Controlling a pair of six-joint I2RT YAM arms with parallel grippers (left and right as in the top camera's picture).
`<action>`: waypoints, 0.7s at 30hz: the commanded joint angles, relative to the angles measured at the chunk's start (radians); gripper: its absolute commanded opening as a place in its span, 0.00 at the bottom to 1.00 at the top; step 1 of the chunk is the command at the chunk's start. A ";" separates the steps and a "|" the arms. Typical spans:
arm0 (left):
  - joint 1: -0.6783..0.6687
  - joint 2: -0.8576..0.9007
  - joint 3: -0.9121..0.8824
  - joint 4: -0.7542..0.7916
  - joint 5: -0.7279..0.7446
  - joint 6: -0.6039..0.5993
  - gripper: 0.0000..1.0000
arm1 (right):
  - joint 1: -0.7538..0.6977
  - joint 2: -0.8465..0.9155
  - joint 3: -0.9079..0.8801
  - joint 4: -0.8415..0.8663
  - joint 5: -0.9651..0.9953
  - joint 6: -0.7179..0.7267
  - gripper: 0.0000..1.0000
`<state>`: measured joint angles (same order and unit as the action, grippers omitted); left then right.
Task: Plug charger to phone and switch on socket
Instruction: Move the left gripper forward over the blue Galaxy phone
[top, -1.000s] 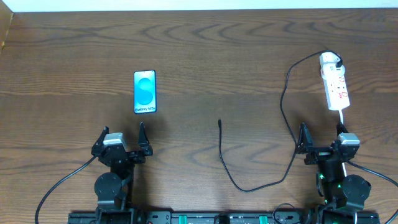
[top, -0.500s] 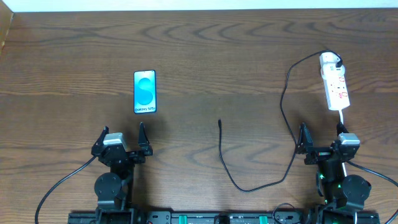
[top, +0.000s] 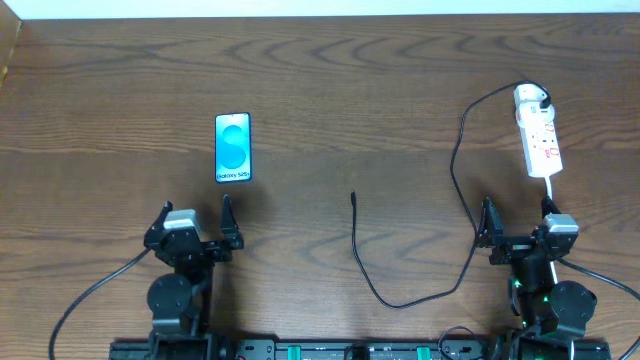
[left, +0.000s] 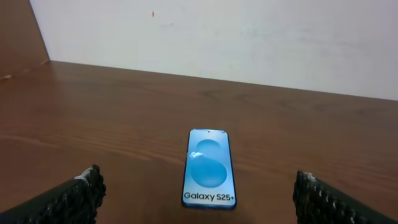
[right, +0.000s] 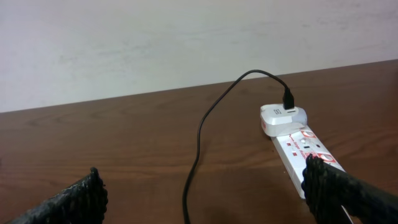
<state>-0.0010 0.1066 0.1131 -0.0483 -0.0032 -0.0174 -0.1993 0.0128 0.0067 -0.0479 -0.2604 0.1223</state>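
The phone (top: 233, 148) lies flat on the table, blue screen up, and also shows in the left wrist view (left: 209, 168). My left gripper (top: 194, 218) (left: 198, 199) is open and empty just in front of it. The charger cable (top: 456, 180) runs from a white plug on the socket (top: 538, 133) in a long loop to its free plug tip (top: 353, 197) at mid-table. My right gripper (top: 517, 216) (right: 205, 196) is open and empty, with the cable (right: 198, 140) between its fingers' line of sight and the socket (right: 298, 149) by its right finger.
A white wall runs along the table's far edge (top: 320, 14). A thin white cord (top: 550, 190) leaves the socket's near end toward the right arm. Thick black robot cables (top: 90, 300) trail off the front corners.
The left arm has risen very slightly. Nothing else has moved.
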 joint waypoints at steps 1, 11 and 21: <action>0.005 0.091 0.107 0.004 -0.008 0.021 0.98 | 0.005 -0.007 -0.001 -0.005 0.005 0.004 0.99; 0.004 0.544 0.505 -0.060 0.019 0.024 0.98 | 0.005 -0.007 -0.001 -0.005 0.005 0.004 0.99; 0.005 1.049 1.079 -0.453 0.018 0.016 0.98 | 0.005 -0.007 -0.001 -0.005 0.005 0.004 0.99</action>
<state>-0.0010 1.0454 1.0527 -0.4400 0.0025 -0.0025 -0.1986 0.0120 0.0067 -0.0483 -0.2600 0.1223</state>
